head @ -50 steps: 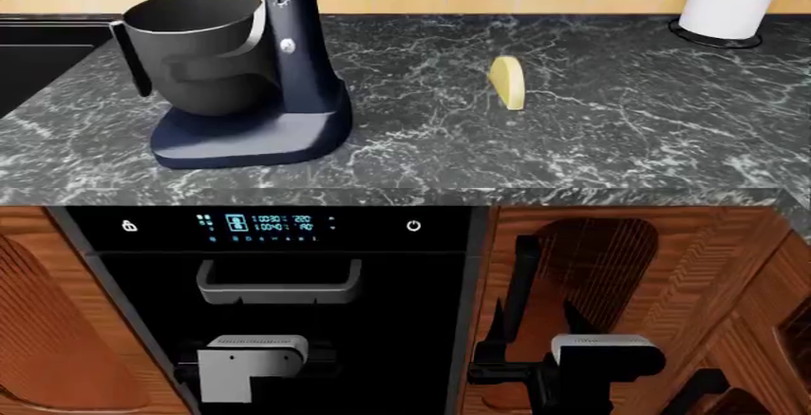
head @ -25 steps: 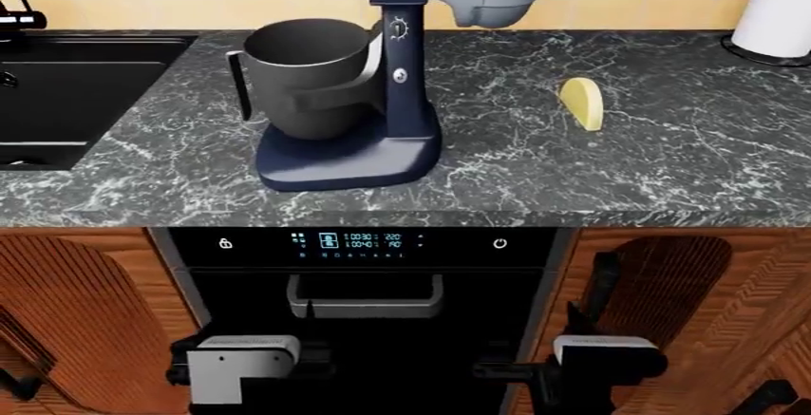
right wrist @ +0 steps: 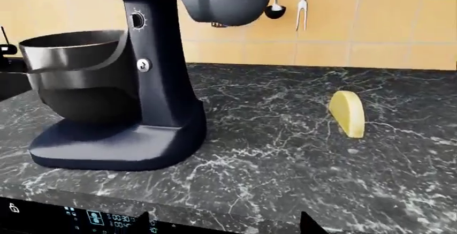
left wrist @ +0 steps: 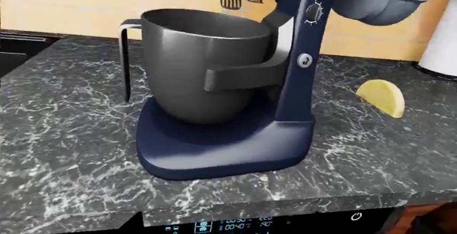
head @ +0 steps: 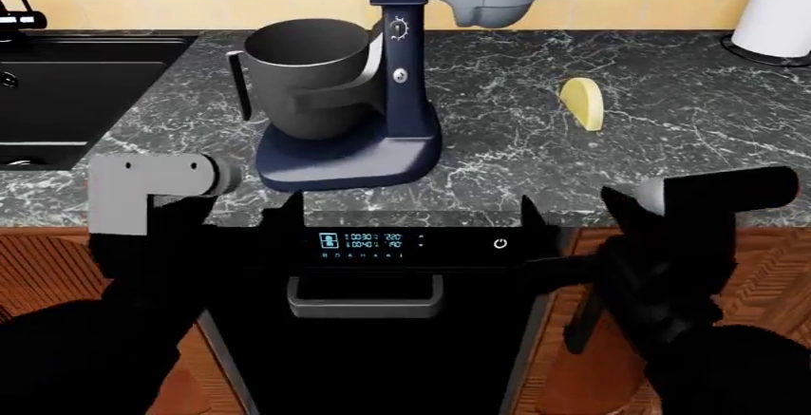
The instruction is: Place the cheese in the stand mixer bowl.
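Cheese (head: pixel 582 103): lies on the dark marble counter (head: pixel 709 149), right of centre in the head view's upper half, well apart from the mixer, untouched.
Stand mixer bowl (head: pixel 308 78): upper centre-left, mounted on the navy stand mixer (head: pixel 403 83); looks empty.
Left gripper (head: pixel 285 220): low at the counter's front edge, fingers apart, holding nothing.
Right gripper (head: pixel 538 230): low at centre-right, jaws spread, empty.
Progress: nothing done yet; reach, grasp, carry and drop into the bowl all remain.
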